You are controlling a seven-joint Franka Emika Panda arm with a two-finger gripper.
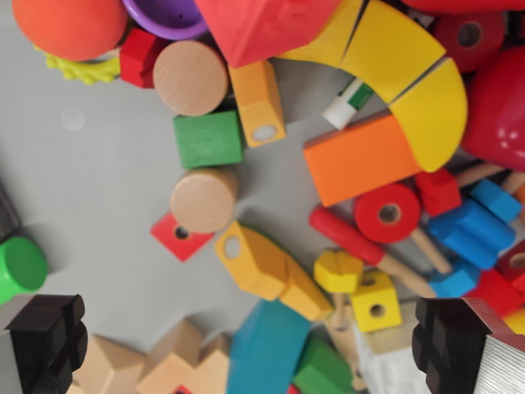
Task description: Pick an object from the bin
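Note:
I look straight down into a grey bin (98,189) strewn with wooden toy blocks. My gripper (246,345) is open, its two black fingers at the lower corners, one fingertip (49,336) at the wrist view's left and the other at the right. Nothing is held between them. Between and just above the fingers lie a yellow-orange arch block (267,269), a blue block (267,345) and pale wooden pieces (164,365). A plain wooden cylinder (203,199) and a green cube (208,139) sit further up.
A large yellow arch (410,74), an orange block (361,160), red wheel (387,213), blue pieces (476,226) and red shapes crowd the right. An orange ball (70,25) and purple cup (168,16) lie at top left; a green cylinder (20,267) at left.

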